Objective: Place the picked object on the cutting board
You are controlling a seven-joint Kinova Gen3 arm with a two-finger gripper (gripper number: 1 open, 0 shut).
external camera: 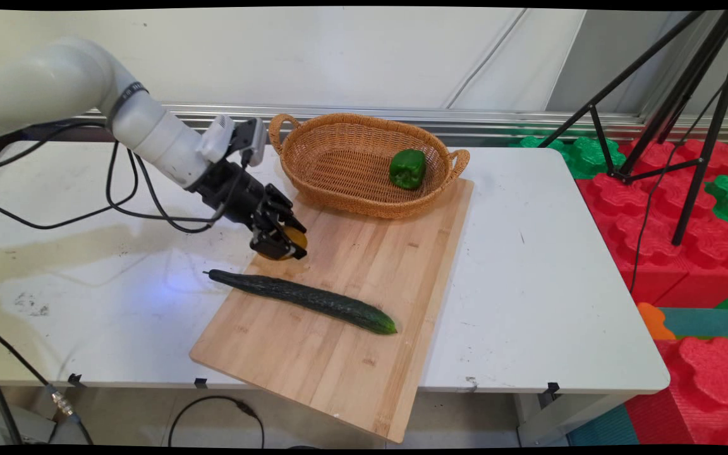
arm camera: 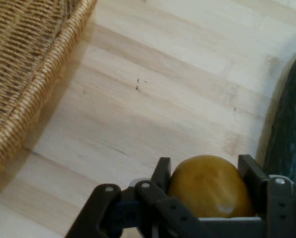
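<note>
**Yellow-brown fruit clamped over the cutting board**

A rounded yellow-brown fruit (arm camera: 210, 187) is being gripped between the two fingers of the gripper (external camera: 280, 241), just above the wooden cutting board (external camera: 364, 303) near its far left edge. In the main view the fruit is being largely hidden by the black linkage, so its kind cannot be told. A long cucumber (external camera: 304, 298) is lying across the board, nearer than the gripper; in the hand view it is being cut off at the right edge. A wicker basket (external camera: 339, 170) is resting on the board's far end, and a green bell pepper (external camera: 407, 169) is being held inside it.
</note>
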